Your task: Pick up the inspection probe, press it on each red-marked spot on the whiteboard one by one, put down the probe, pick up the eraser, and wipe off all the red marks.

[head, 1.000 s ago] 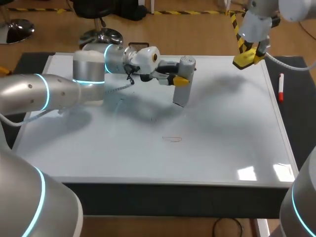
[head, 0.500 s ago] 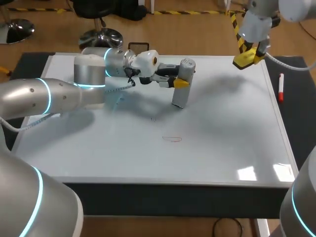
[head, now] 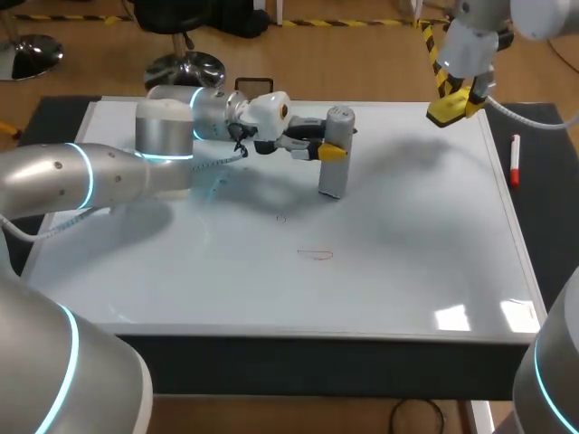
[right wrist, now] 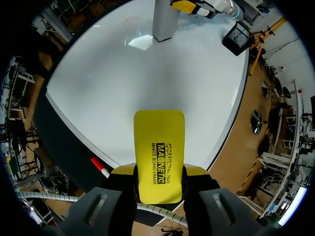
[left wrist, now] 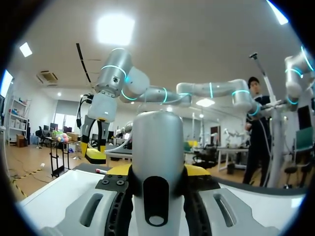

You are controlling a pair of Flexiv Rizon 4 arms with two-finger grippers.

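Light falls evenly from overhead. A bright ceiling panel (left wrist: pixel 115 28) above the left hand (left wrist: pixel 157 169) blooms to plain white. The whiteboard (head: pixel 407 262) is bright and glossy, with two glare patches (head: pixel 452 317) near its front right corner and a pale sheen (right wrist: pixel 140 42) beside the foot of the probe (head: pixel 333 154). Shadows are soft and grey: a broad shadow (head: pixel 262 194) lies under the left arm (head: pixel 90 172), and a fainter shadow (head: pixel 412 154) lies below the right hand (head: pixel 461 98) with its eraser (head: pixel 445 112). In both wrist views the whiteboard's edges bow.
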